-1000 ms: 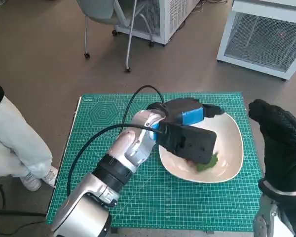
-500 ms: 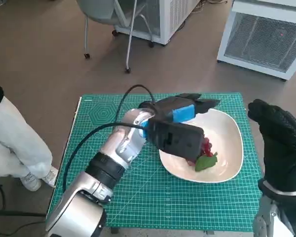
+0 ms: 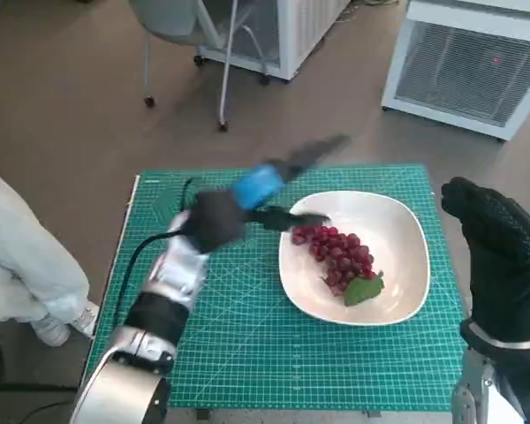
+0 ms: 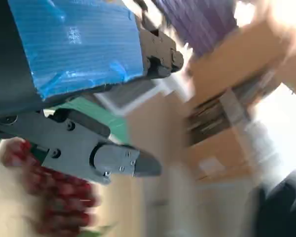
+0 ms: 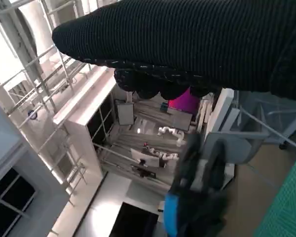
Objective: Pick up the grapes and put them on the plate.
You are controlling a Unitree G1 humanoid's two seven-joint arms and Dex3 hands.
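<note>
Now that the grapes (image 3: 337, 256) lie in the plate (image 3: 406, 231) on the bench, our left hand (image 3: 247, 205) has let go and pulled clear, fingers spread empty; the task looks done. Whether our right hand's (image 3: 495, 256) fingers are closed, we cannot tell.

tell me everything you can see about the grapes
The grapes are a bunch of small, round, dark red berries, lying loose on the white plate, stretched from its left rim toward the middle. A green leaf sits at the bunch's near end, touching it. Nothing holds them: the left hand is blurred just left of the plate, apart from the bunch. In the left wrist view they show as a red blur under the fingers.
</note>
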